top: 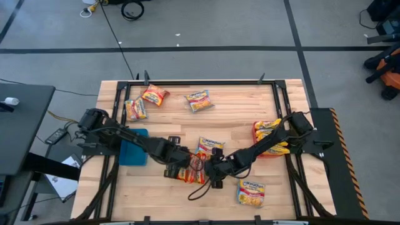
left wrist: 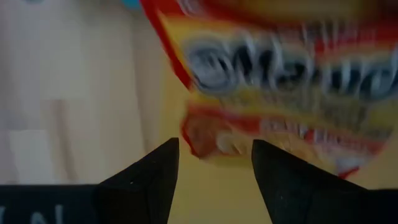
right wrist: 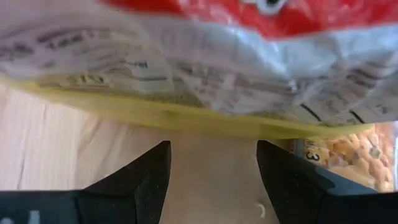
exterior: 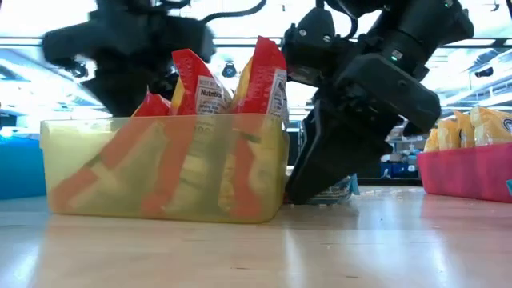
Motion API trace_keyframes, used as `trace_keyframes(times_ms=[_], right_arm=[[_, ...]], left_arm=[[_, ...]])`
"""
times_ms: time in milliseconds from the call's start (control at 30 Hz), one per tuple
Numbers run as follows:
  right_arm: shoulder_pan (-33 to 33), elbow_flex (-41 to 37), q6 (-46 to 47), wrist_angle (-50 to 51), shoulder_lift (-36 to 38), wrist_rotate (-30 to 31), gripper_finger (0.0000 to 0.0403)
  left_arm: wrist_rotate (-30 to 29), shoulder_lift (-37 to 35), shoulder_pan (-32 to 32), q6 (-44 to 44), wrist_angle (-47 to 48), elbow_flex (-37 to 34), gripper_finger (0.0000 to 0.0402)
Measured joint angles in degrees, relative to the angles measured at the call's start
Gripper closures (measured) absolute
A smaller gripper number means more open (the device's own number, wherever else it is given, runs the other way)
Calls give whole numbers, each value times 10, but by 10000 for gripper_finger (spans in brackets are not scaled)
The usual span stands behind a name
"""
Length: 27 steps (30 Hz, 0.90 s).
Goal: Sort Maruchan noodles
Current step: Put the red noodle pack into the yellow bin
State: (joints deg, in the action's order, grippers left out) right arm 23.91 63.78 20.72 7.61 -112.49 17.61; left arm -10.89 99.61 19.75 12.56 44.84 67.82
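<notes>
A see-through yellow tray point(exterior: 96, 172) near the table's front middle holds red-orange Maruchan noodles packets point(exterior: 192, 84) standing on edge; from above these packets point(top: 186, 177) show under both arms. My left gripper point(left wrist: 214, 165) hangs open above them, pointing steeply down, with a blurred red-and-yellow packet point(left wrist: 280, 81) just past its fingertips. My right gripper point(right wrist: 211, 168) stands open beside the tray's right end point(exterior: 308, 188), slanting down, facing a packet's white printed back point(right wrist: 205, 68). Loose packets point(top: 199, 100) lie flat on the table.
A red tray point(top: 257, 135) with yellow packets stands at the right, a blue tray point(top: 133, 150) at the left. Loose packets lie at the far left point(top: 154, 94), by the grippers point(top: 210, 147) and near the front edge point(top: 251, 192). A dark cable loops below the grippers point(top: 199, 190).
</notes>
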Motion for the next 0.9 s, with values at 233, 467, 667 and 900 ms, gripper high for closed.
trace_keyframes(times_ms=[233,467,667,900], right_arm=[[-2,1,-6,-7,0,9,159],[-11,1,-25,-59,0,29,159],[-15,1,-40,-76,0,33,159],[-14,-2,-42,-90,1,23,159]], left_arm=[[46,1,-13,16,46,18,194],[88,59,1,0,55,11,194],[110,86,8,-4,67,12,194],[67,92,8,-41,-35,8,194]])
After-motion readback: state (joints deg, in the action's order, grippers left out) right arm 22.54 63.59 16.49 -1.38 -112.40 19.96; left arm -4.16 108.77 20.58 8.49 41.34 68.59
